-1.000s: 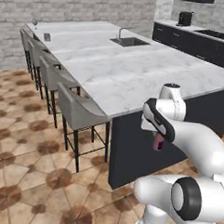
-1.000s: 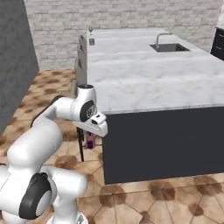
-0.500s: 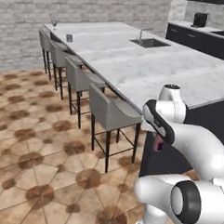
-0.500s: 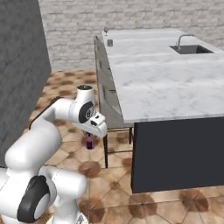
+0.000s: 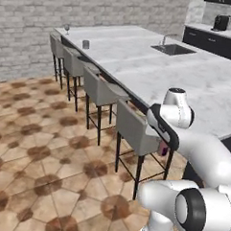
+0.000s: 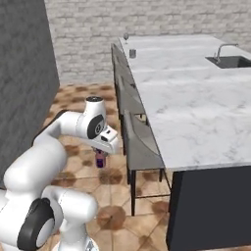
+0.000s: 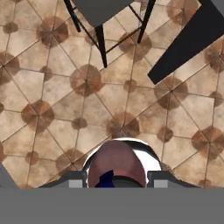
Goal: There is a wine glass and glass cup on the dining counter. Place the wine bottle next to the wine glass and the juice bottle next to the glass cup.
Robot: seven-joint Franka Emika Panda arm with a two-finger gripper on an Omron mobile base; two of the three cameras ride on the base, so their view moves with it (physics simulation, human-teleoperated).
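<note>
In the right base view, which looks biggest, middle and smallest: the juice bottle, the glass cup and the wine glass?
1. juice bottle, held close to the camera, so nearness enlarges it.
2. glass cup and wine glass: both tiny, far off, too alike to rank.

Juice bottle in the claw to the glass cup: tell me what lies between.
Left base view: the nearer grey stools along the dining counter lie between juice bottle and glass cup.

The left base view looks from behind the arm, on its left, forward and down along the dining counter and the stools. The right base view looks at the same counter and stools from the other side. The hand view points straight down, from high above the tiled floor.
</note>
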